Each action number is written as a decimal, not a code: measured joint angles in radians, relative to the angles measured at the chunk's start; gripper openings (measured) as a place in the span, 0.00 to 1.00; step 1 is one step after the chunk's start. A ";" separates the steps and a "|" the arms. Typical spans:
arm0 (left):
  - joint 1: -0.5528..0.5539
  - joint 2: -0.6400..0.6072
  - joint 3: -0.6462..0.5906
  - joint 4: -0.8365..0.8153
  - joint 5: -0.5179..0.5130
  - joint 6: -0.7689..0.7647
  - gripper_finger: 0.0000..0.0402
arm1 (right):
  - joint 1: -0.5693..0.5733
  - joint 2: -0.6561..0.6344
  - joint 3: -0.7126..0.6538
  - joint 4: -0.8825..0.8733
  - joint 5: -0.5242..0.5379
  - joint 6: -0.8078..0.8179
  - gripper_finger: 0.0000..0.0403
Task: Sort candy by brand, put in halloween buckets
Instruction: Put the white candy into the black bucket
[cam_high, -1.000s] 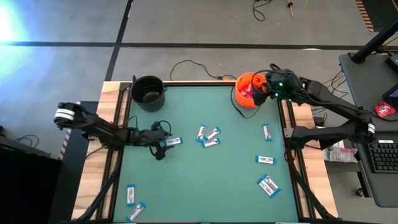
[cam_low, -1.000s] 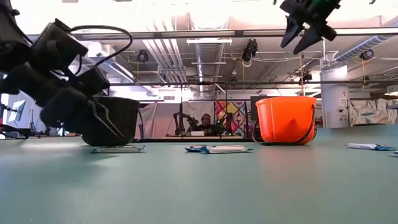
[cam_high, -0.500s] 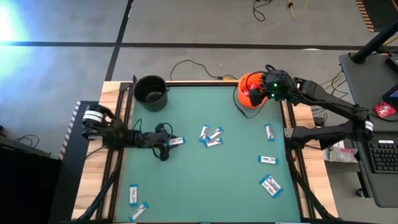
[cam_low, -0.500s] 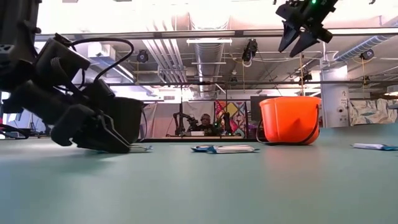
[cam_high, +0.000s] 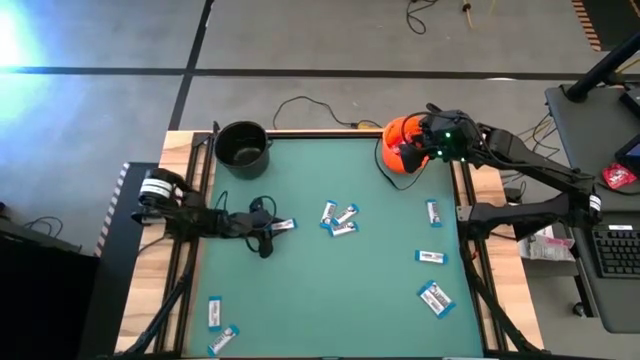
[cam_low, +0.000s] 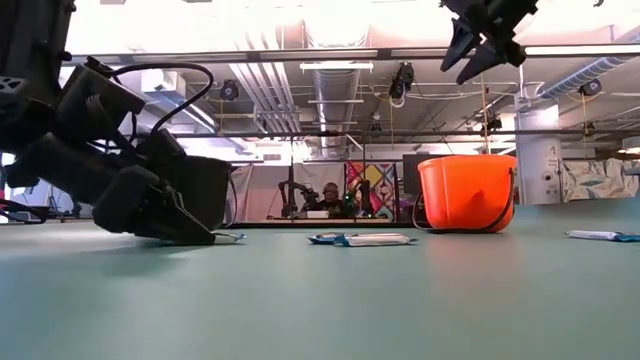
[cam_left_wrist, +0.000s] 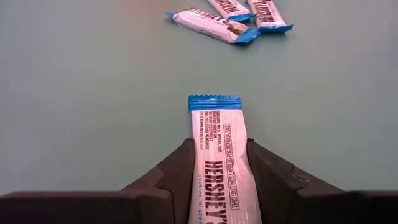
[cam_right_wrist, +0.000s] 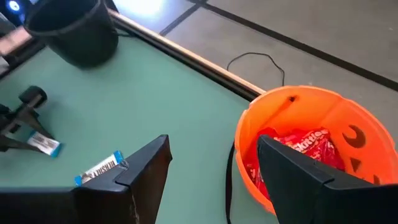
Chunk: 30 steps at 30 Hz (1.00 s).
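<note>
A white-and-blue candy bar (cam_left_wrist: 217, 162) lies flat on the green table between the fingers of my left gripper (cam_high: 268, 228), which is down at the tabletop left of centre (cam_low: 195, 232) and shut on it. My right gripper (cam_high: 415, 150) hangs open with nothing between its fingers, above the orange bucket (cam_right_wrist: 305, 143) at the far right (cam_low: 466, 192). Red packets (cam_right_wrist: 298, 146) lie inside that bucket. The black bucket (cam_high: 240, 145) stands at the far left corner. My left gripper has the bar's two long sides (cam_left_wrist: 199, 168) between its two fingers, at the end nearer the gripper. The fingers come low from the table's left and lie along the bar. The bar lies flat on the table, its blue crimped end (cam_left_wrist: 214, 102) sticking out ahead.
A cluster of three white-and-blue bars (cam_high: 337, 218) lies mid-table. Single bars lie toward the right edge (cam_high: 431, 211) (cam_high: 428, 257) (cam_high: 433, 298), and two near the front left corner (cam_high: 211, 312) (cam_high: 222, 338). A cable (cam_high: 320, 105) runs past the far edge.
My left gripper has come down to the tabletop and a little toward the right, over the bar's near end. My right gripper has stayed above the orange bucket, rising slightly.
</note>
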 joint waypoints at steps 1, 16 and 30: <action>0.004 -0.032 -0.001 -0.020 0.000 -0.016 0.29 | 0.000 0.002 0.012 0.002 0.000 0.003 0.57; 0.231 -0.668 0.552 -1.363 -0.163 0.019 0.28 | -0.003 0.147 0.231 0.019 0.008 -0.203 0.54; 0.896 -0.509 0.991 -1.969 0.006 0.022 0.28 | -0.003 0.305 0.291 0.017 -0.263 -0.363 0.54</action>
